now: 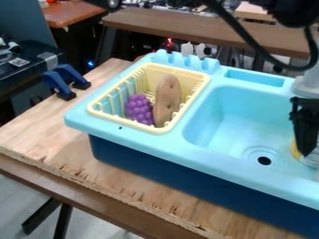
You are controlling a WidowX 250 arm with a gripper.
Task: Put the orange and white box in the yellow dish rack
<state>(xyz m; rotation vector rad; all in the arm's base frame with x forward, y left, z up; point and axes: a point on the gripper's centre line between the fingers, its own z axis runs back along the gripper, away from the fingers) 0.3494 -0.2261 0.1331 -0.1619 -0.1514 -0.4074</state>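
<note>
The black gripper hangs at the right edge of the view, over the right part of the blue sink. Just below and behind its lower end is a white and yellow object, partly hidden by the gripper and cut off by the view's edge; whether they touch I cannot tell. Left of the basin, a yellow dish rack holds a purple bunch of grapes and a brown, elongated flat object that stands upright beside the grapes.
A wooden table carries the sink unit. Two blue clamps grip its back left edge. The sink's raised walls and scalloped back ridge stand around the basin and rack. A black cable loops across the upper right.
</note>
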